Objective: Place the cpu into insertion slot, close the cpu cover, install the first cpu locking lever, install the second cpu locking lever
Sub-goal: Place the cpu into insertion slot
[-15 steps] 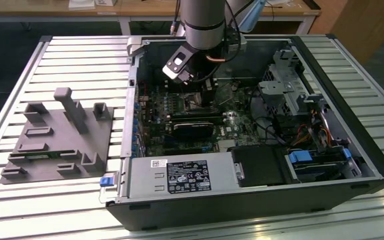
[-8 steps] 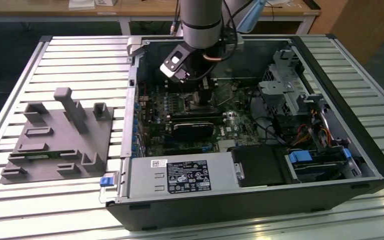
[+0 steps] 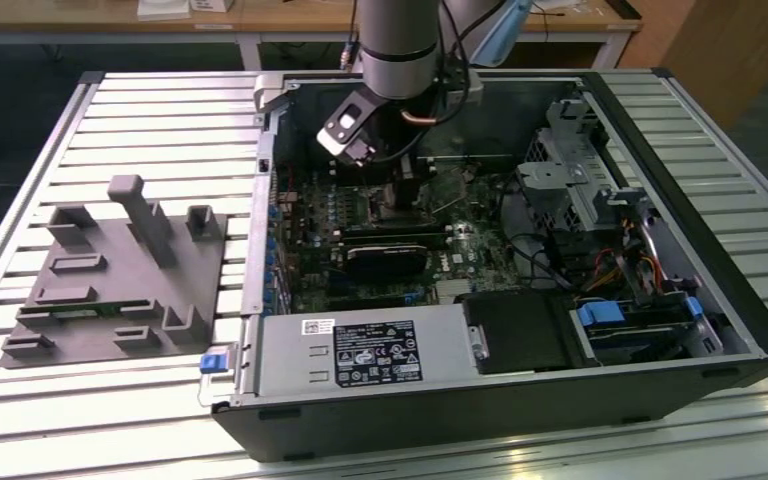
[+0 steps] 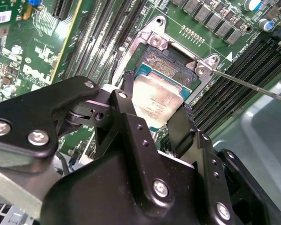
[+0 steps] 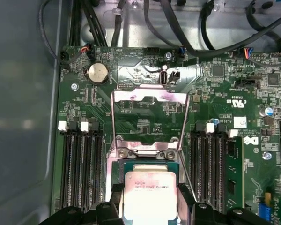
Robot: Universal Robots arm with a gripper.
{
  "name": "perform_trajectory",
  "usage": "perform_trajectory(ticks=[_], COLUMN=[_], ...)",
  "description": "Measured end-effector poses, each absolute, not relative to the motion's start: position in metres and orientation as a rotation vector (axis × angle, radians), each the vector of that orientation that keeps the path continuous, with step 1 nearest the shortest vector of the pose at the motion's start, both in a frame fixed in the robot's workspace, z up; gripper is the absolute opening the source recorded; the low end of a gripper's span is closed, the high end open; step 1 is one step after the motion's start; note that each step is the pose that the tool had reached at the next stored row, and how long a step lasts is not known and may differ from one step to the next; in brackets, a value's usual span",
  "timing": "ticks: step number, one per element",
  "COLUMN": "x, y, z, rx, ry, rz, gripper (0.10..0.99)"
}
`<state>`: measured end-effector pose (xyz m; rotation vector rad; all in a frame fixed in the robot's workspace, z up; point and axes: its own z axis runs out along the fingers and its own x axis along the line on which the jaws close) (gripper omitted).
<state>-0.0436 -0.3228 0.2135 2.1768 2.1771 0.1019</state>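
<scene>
An open black computer case [image 3: 491, 415] lay on a slatted metal table [image 3: 157, 110], with a grey fixture [image 3: 117, 270] beside it at the exterior view's left. In the first wrist view, black memory slots [image 5: 79, 164] ran along the green motherboard [image 5: 75, 101] near a round coin battery [image 5: 97, 73]

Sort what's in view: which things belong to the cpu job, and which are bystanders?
Job: cpu, held by the gripper at the insertion slot; cpu cover, open; locking lever, unlatched.
Lying about: memory slots, coin battery, grey fixture, power supply.
</scene>
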Motion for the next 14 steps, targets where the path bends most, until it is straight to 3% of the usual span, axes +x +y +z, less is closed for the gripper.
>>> perform_trajectory(ticks=[14], x=[-0.048], y=[-0.320], z=[0.200], rx=[2.205], ry=[2.147], rz=[0.101], gripper=[0.541])
